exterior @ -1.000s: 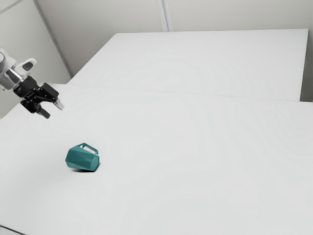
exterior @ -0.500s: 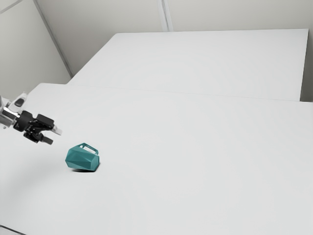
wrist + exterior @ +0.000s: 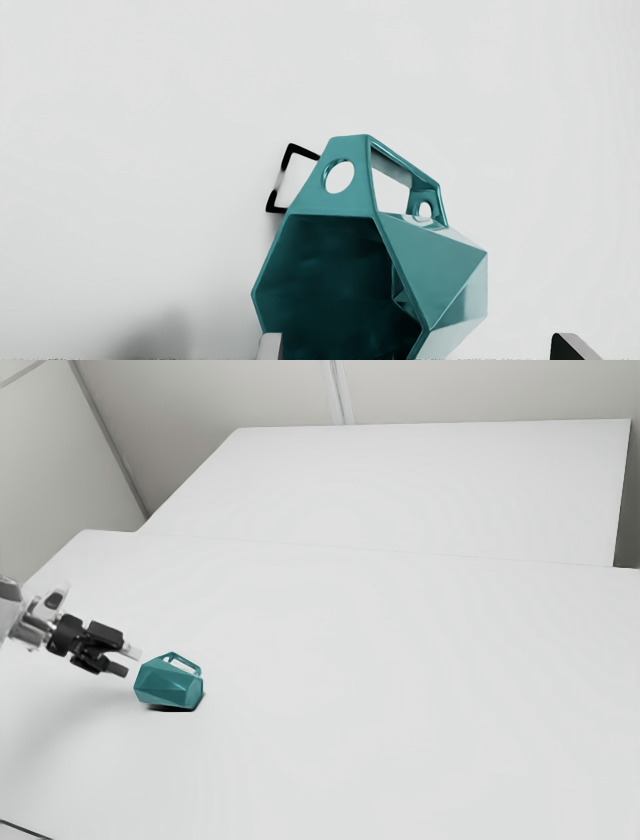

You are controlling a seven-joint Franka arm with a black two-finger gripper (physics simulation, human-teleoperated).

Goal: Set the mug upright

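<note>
The mug (image 3: 168, 685) is teal, with a smooth, glossy skin cut into flat, mostly triangular facets that meet in crisp edges. Its mouth (image 3: 330, 280) is angular and many-sided, opening on a dark, hollow inside. The handle (image 3: 406, 167) is a straight-sided, angular loop; the flat web joining it to the rim is pierced by a round hole, and a smaller hole shows at its far end.

The mug lies on its side on the bench (image 3: 400, 690), handle uppermost. Its long axis runs across the exterior view, dipping slightly toward the exterior view's right; the mouth faces the exterior view's left, toward the pincer (image 3: 131, 662), and the base faces the exterior view's right. The pincer is spread wide just beside the mouth end, with nothing gripped; in the wrist view one fingertip overlaps the rim, though I cannot tell whether they touch.

The bench is matte, plain white, with a dark shadow under the mug. A second white surface (image 3: 430, 480) lies behind it, beyond a thin seam. Pale grey walls (image 3: 220, 395) rise behind, one crossed by a narrow upright strip (image 3: 338, 390).
</note>
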